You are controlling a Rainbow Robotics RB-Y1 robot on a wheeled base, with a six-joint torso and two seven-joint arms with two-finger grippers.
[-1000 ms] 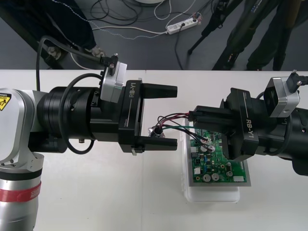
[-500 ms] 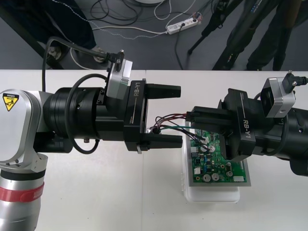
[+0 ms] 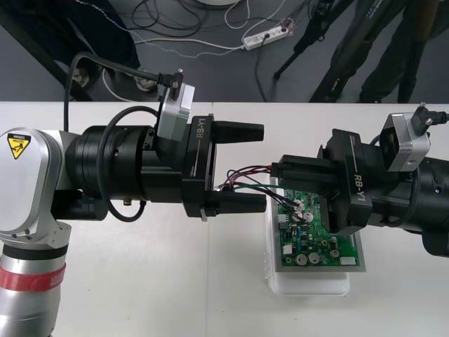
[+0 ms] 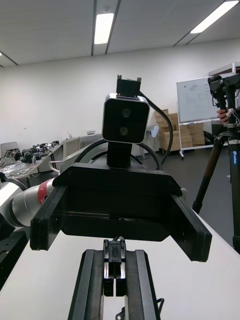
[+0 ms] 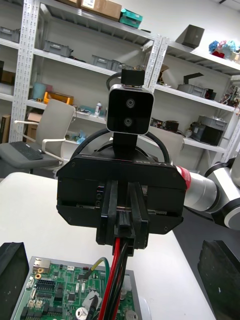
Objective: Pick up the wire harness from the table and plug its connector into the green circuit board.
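Half done, by my read: wire harness [image 5: 116, 270] off table [image 3: 126, 281], its plug [image 5: 123, 231] pinched in closed right gripper [image 3: 280, 174] above edge of green circuit board [image 3: 316, 235], wires trailing off board toward left gripper [image 3: 264, 167], fingers spread wide, holding nothing, beside board. Remaining: seat plug in board

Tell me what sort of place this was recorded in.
Probably a robotics lab bench: a plain light table carrying a green circuit board, with loose cables, a power strip and tripod legs on the dark floor beyond it.
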